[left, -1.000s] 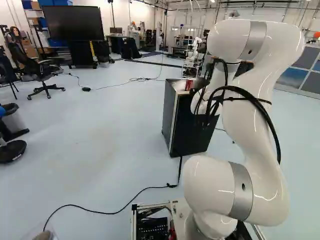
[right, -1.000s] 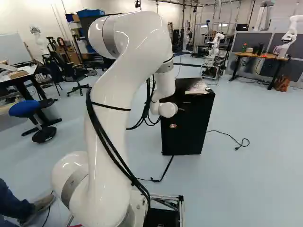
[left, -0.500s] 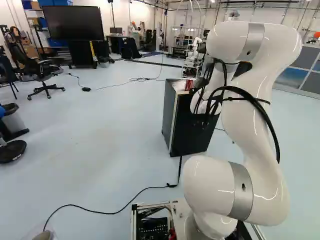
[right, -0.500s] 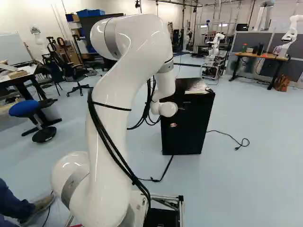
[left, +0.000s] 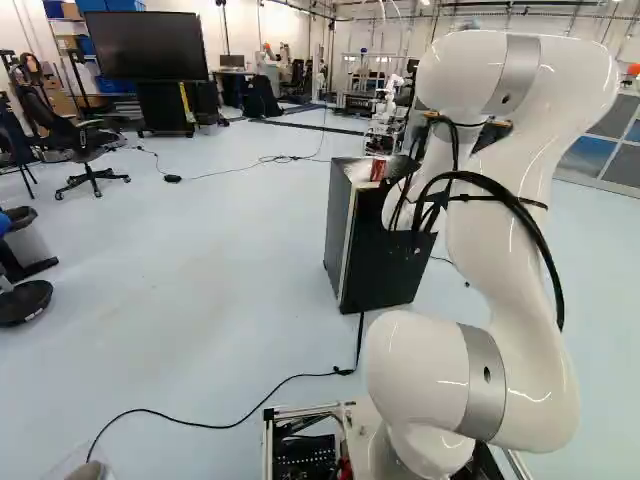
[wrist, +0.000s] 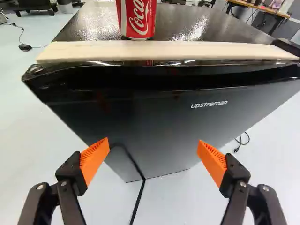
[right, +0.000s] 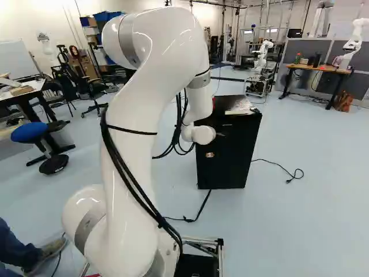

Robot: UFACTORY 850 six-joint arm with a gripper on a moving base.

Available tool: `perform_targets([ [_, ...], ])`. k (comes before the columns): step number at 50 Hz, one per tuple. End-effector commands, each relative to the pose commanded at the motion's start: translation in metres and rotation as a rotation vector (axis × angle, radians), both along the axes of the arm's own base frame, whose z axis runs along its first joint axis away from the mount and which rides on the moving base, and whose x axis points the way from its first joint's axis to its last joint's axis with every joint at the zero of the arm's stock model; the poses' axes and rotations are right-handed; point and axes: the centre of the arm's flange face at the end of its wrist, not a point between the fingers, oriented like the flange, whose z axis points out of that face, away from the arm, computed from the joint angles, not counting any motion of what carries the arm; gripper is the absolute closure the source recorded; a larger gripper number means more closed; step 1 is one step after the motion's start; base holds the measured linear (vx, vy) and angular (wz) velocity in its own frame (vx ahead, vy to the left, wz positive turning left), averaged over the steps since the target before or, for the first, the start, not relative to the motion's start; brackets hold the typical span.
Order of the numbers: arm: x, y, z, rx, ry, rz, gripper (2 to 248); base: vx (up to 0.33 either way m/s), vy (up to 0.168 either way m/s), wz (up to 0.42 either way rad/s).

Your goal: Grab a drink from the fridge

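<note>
The black fridge (left: 385, 260) stands closed on the floor, its front towards me in the wrist view (wrist: 154, 126). A red drink can (left: 377, 170) is upright on its top, behind a pale wooden strip (wrist: 164, 50) along the front edge. My gripper (right: 220, 134) shows only as a small piece past the white wrist in the right base view, before the fridge front. In the wrist view the gripper (wrist: 152, 152) is open, orange pads wide apart, nothing between them. The can (wrist: 136, 18) lies ahead, beyond the strip, untouched. The fridge's inside is hidden.
A black cable (left: 240, 425) runs over the floor from the fridge towards my base. Light glares off the shiny fridge top. An office chair (left: 85, 150), a blue stool (right: 30, 133) and another robot (right: 262, 55) stand farther off.
The arm has moved slightly, its upper bend shifting outward in both base views. A bit of the can's red now shows beside the arm in the right base view. The fridge has not moved.
</note>
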Motion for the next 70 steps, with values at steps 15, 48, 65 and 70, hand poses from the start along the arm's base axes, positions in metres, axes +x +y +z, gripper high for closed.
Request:
perform_targets([
  [15,-0.027,0.006,0.004,0.009,0.016,-0.012,3,0.000,0.000,0.000],
  [48,-0.053,0.024,0.032,-0.005,-0.075,0.002,3,0.000,0.000,0.000],
  [65,-0.053,0.026,0.052,-0.021,-0.119,0.008,3,0.000,0.000,0.000],
  [70,-0.050,0.026,0.057,-0.026,-0.131,0.010,3,0.000,0.000,0.000],
])
